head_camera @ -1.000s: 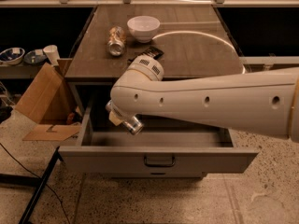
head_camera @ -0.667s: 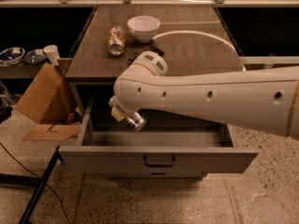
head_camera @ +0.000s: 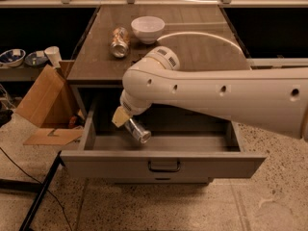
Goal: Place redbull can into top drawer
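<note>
The top drawer (head_camera: 106, 165) is pulled open below the table, a grey metal box with a dark handle (head_camera: 164, 167) at the centre of its front panel. My gripper (head_camera: 129, 123) hangs at the end of the large white arm, over the left half of the drawer's inside. It is open at the redbull can (head_camera: 138, 132). The can is tilted, its silver end pointing down and towards the front, inside the drawer. One tan fingertip (head_camera: 120, 117) shows to the left of the can; the arm hides the rest of the gripper.
On the dark tabletop (head_camera: 96, 57) lie an orange-tan and silver can (head_camera: 119, 41) and a white bowl (head_camera: 147, 29). A cardboard box (head_camera: 43, 97) leans at the left of the drawer. Small bowls and a cup (head_camera: 52, 56) stand on a low shelf at far left.
The gripper has opened and risen slightly over the open drawer. The drawer and the things on the table have not moved.
</note>
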`<state>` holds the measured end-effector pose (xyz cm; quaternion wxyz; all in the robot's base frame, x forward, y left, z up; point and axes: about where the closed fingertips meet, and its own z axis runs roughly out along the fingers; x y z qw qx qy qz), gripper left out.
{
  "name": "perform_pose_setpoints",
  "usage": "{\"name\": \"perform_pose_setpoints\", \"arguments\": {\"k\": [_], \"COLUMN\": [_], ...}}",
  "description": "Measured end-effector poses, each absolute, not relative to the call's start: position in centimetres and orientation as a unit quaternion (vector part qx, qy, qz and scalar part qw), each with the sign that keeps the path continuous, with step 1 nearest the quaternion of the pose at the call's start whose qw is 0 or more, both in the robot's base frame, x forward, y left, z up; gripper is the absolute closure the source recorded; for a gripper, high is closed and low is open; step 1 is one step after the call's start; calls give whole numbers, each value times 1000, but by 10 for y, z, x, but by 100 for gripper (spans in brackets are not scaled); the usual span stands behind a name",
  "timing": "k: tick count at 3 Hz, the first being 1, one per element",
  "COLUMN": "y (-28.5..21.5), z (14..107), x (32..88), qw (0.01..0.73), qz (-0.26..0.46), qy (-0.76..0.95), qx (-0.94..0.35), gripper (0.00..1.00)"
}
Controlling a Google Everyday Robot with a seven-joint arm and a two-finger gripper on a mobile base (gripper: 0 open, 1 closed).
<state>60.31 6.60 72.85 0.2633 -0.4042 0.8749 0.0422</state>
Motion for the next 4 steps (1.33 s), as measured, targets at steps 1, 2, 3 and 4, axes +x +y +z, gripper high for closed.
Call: {"name": "perform_pose_setpoints", "arguments": {"k": [1, 2, 3, 4], "y": [61, 51, 38, 24], "z": [737, 752, 767, 784], "x": [600, 594, 587, 577], "qw": [256, 248, 238, 221], "qz": [53, 66, 83, 100], "qy": [875, 874, 874, 873], "qx": [-408, -412, -415, -424], "gripper": [0, 0, 0, 0]}}
